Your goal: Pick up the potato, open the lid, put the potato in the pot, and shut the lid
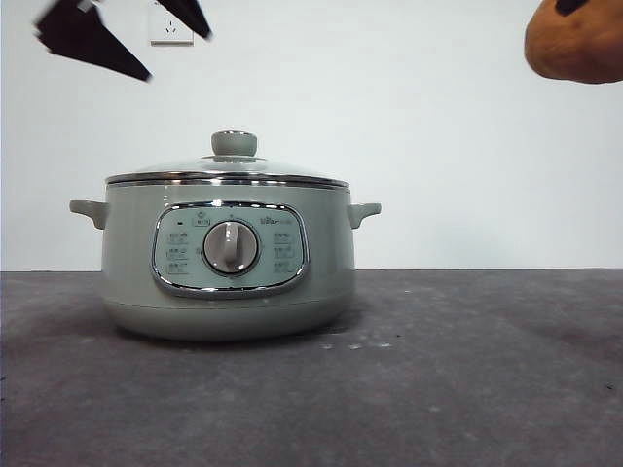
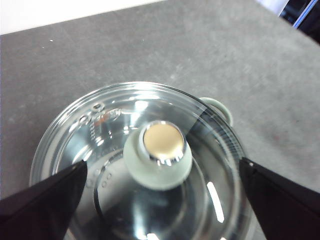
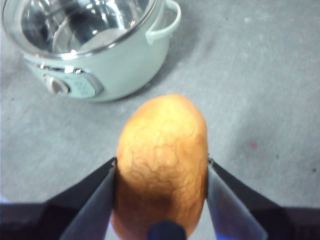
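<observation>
Right tool (image 3: 161,167): jaws pinching the potato (image 3: 162,160) on both flanks, held high off the table (image 1: 467,370), well to the side of the pot (image 1: 226,268). In the front view the potato shows only at the top corner.

Left tool (image 2: 162,172): jaws spread wide, one on either side of the knob, above it and not touching it. Front view shows black jaw tips up high, clear of the lid.

Lid seated on pot, rim flush. Pot upright on table, dial facing the front camera.

Step in hand, as judged: opening the lid. Potato is ready; nothing is in the pot yet.

Risks:
- Knob is small and smooth and the lid is glass. An off-centre or shallow grip could let the lid tilt, slip and drop on the pot or table.
- Potato is rounded; it may rotate or slide out of the jaws while the right arm waits.
- Both arms must work over the pot, so a lid held too near the opening could be struck by the right tool.
</observation>
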`<state>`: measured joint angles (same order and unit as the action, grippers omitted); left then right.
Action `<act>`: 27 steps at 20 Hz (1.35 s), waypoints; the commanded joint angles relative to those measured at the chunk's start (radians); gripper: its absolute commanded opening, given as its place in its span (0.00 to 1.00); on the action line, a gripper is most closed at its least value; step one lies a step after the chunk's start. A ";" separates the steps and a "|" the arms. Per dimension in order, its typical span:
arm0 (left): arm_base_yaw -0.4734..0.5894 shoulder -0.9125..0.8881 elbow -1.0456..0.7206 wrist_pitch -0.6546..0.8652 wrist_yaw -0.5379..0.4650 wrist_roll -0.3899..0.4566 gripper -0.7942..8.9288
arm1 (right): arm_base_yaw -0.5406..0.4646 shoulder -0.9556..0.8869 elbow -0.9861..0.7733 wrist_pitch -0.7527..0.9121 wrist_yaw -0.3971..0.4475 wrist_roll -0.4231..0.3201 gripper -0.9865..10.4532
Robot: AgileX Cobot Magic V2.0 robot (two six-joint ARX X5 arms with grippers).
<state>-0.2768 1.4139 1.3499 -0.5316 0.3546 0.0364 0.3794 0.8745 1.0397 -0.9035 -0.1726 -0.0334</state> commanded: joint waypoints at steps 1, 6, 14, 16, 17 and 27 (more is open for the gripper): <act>-0.037 0.084 0.050 0.011 -0.049 0.048 0.79 | 0.001 -0.018 0.003 -0.019 -0.023 0.007 0.07; -0.090 0.209 0.078 0.076 -0.099 0.054 0.79 | 0.001 -0.050 0.003 -0.055 -0.022 0.009 0.07; -0.107 0.279 0.078 0.084 -0.150 0.053 0.68 | 0.001 -0.061 0.003 -0.063 -0.021 0.014 0.07; -0.107 0.279 0.078 0.080 -0.150 0.049 0.56 | 0.001 -0.061 0.003 -0.062 -0.021 0.014 0.07; -0.107 0.279 0.078 0.077 -0.149 0.047 0.52 | 0.001 -0.061 0.003 -0.062 -0.021 0.014 0.07; -0.111 0.278 0.078 0.038 -0.138 0.042 0.14 | 0.001 -0.060 0.003 -0.062 -0.018 0.014 0.07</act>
<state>-0.3882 1.6844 1.4345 -0.4637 0.2123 0.0875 0.3794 0.8158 1.0397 -0.9718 -0.1902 -0.0296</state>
